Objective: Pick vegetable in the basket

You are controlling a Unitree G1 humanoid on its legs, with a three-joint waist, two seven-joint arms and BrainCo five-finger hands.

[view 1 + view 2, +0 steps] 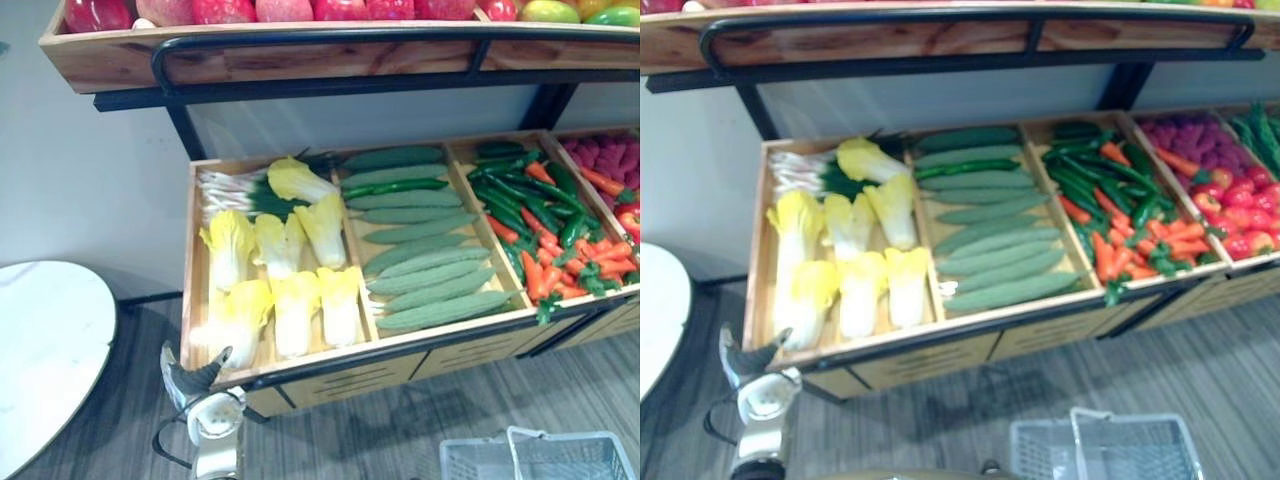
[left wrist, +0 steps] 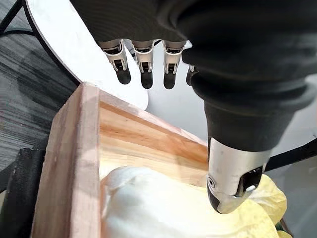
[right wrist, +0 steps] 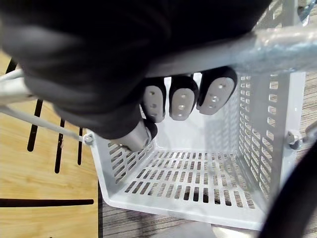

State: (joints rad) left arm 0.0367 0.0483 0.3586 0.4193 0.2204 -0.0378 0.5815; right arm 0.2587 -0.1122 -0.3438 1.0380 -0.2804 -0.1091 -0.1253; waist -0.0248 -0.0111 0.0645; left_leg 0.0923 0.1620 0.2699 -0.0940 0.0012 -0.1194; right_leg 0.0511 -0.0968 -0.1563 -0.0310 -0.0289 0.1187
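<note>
Well, the robot stands in front of a wooden vegetable stand (image 1: 192, 300), and its left hand (image 1: 195, 378) is at the near left corner of the leftmost tray. In the left wrist view the fingers (image 2: 143, 64) hang straight and relaxed above the tray's wooden rim, holding nothing. The thumb (image 2: 233, 183) points down over a pale yellow cabbage (image 2: 163, 208) lying in that corner. I cannot tell whether the tip touches the leaves.

That cabbage is one of a batch of cabbages (image 1: 285, 270) lying in rows in the tray, with spring onions (image 1: 235, 190) behind them. The next tray holds long green cucumbers (image 1: 420, 250) lying side by side. The one after it holds green chillies and orange carrots (image 1: 545, 230) in a heap. A shelf above carries red and green fruit (image 1: 300, 10).

The right hand (image 3: 114, 79) is low at the robot's right. Its fingers (image 3: 181, 101) are curled tight round the grey handle (image 3: 247, 47) of a pale slotted basket (image 3: 257, 124). The basket hangs beneath the hand, over the grey wood floor (image 1: 400, 420) in front of the stand. A round white table (image 1: 40, 350) stands off to the left.
</note>
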